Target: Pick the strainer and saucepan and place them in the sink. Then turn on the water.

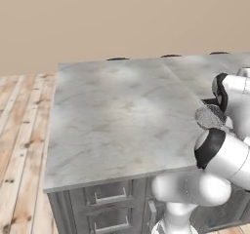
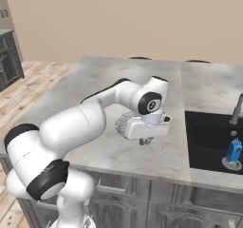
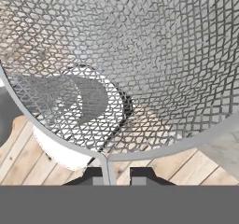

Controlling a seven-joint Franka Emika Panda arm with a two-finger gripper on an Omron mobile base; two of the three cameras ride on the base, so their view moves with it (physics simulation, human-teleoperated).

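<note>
a: nearest item?
b: gripper (image 3: 112,174) clamped on the strainer (image 3: 140,55) rim wire, so the mesh bowl hangs ahead of the hand.
a: location?
b: lifted above the counter (image 2: 99,87) near its front edge; the sink (image 2: 209,137) lies beyond, awaiting it.

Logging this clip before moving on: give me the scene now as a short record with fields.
held item: the strainer, its wire rim pinched between the end effector fingertips
strainer position: raised beside the wrist, over the marble countertop, left of the sink
sink: black basin, no strainer inside
faucet: at the sink's far edge, no water visible
other item: blue bottle inside the sink, in front of the faucet
saucepan: cannot tell
</note>
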